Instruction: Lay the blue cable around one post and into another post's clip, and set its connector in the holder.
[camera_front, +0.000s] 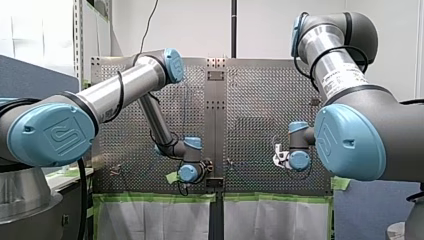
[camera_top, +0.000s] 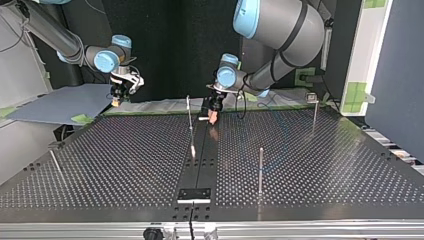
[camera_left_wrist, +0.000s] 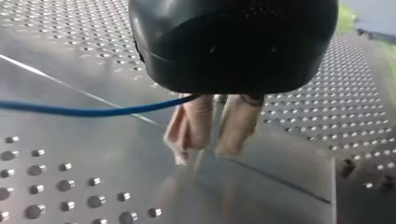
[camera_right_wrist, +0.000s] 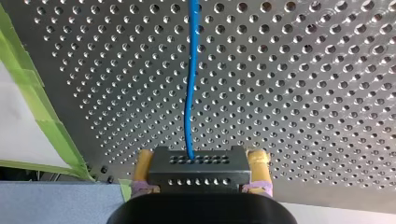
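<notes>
1. Our right hand (camera_right_wrist: 201, 163) is clamped on the connector (camera_right_wrist: 198, 179); the cable (camera_right_wrist: 189, 93) runs from it over the tabletop (camera_right_wrist: 303, 93).
2. The cable reaches our left hand (camera_left_wrist: 212, 140); we cannot tell its grip.
3. We judge the cable light and limp; grasp near the connector.

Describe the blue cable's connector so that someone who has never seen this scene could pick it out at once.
Find the perforated metal table and follow the blue cable across it to my right gripper. Clamped between that gripper's yellow pads sits the connector: a black rectangular block. Rows of small holes in its face, and the cable entering it, set it apart.
</notes>
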